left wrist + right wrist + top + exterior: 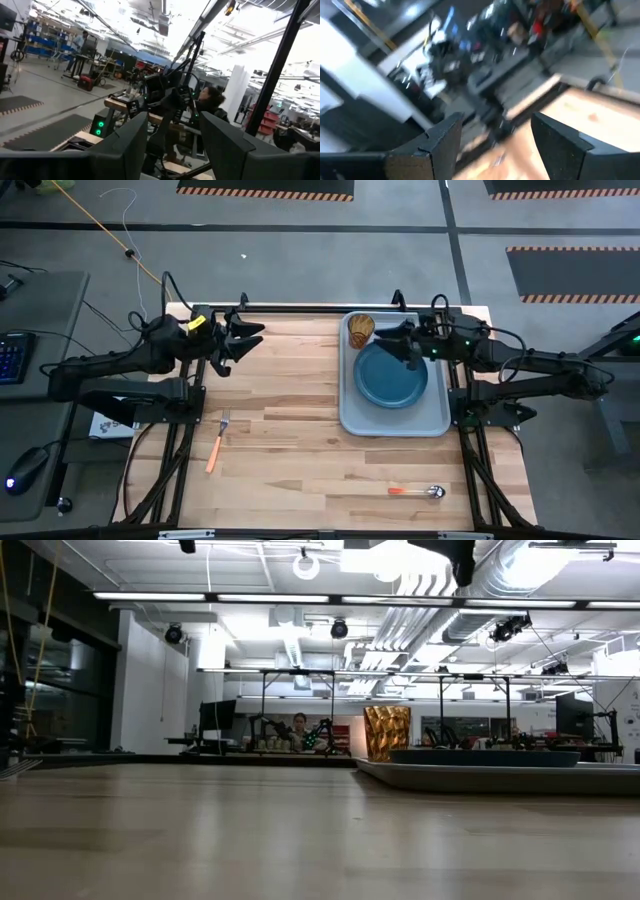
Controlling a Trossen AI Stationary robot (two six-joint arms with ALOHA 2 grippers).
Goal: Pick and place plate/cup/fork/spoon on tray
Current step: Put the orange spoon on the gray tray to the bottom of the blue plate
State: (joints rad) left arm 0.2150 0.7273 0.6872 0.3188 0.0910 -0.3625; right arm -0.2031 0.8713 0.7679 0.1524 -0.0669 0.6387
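Observation:
The light blue-grey tray (393, 418) lies at the table's right. The dark blue plate (391, 375) lies flat in it, and the amber cup (360, 330) stands at the tray's far left corner; both also show in the low view, the cup (386, 733) and the plate (480, 756). The fork (218, 442) lies on the table at the near left. The spoon (418, 492) lies near the front edge at the right. My right gripper (388, 338) is open and empty above the tray, beside the cup. My left gripper (252, 334) is open and empty at the far left.
Bare wooden table top (290, 400) stretches between the fork and the tray. A keyboard (12, 355) and a mouse (25, 470) lie on a side desk to the left. A person (212, 102) sits beyond the table in the left wrist view.

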